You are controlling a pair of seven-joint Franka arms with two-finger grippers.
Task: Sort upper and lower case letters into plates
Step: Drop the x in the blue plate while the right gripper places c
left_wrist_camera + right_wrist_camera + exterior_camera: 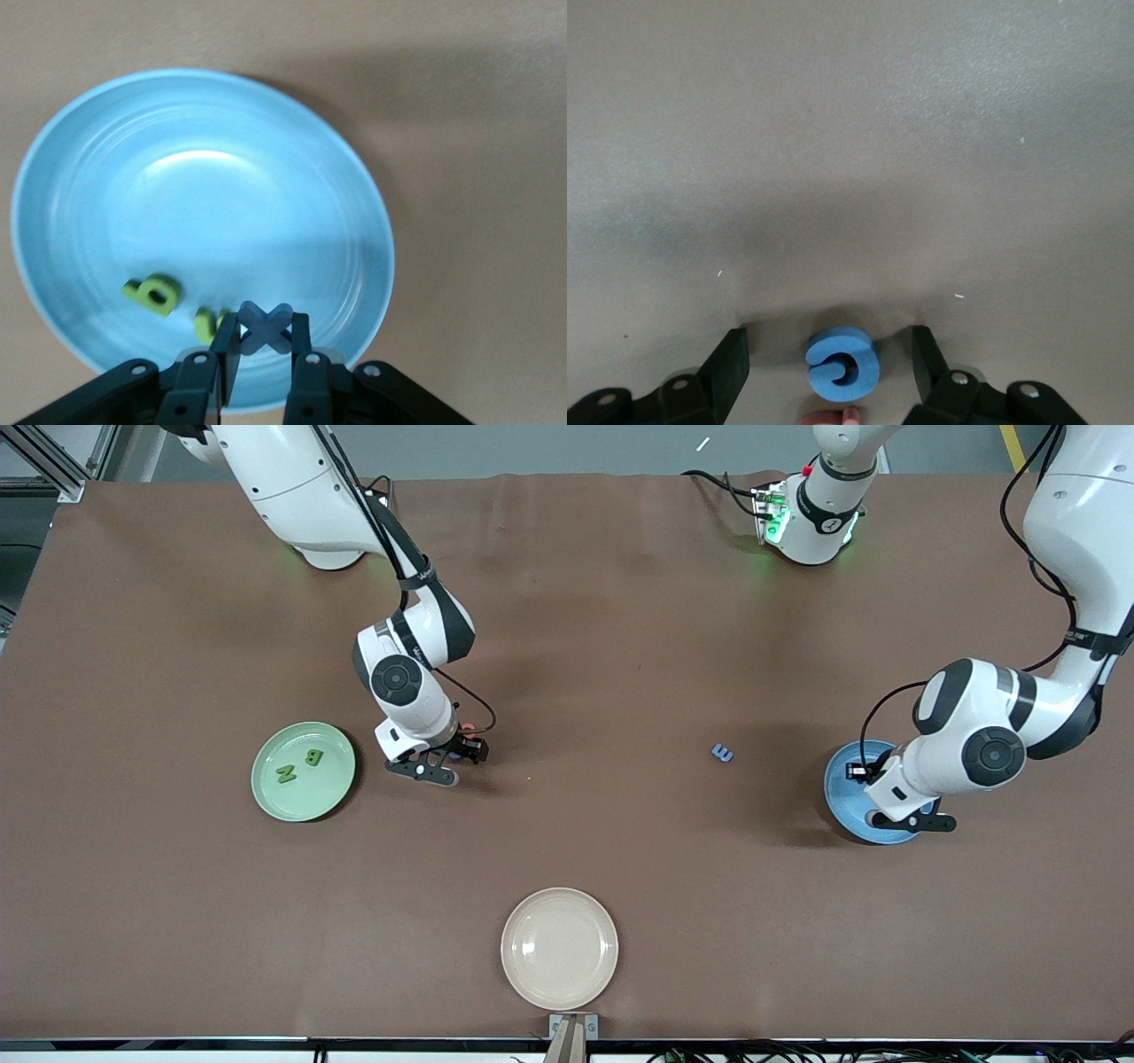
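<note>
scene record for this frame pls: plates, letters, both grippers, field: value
mint green plate: holds green B and green N
blue plate: holds two green small letters
cream plate: nothing in it
blue small letter: loose on the table, between the two arms
left gripper: over the blue plate, shut on blue x
right gripper: down at the table beside the mint green plate, open around blue G

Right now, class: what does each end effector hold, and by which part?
Left end effector, over the blue plate: a small blue x-shaped letter, pinched by its two sides. Right end effector: nothing, open around the blue G on the table.
</note>
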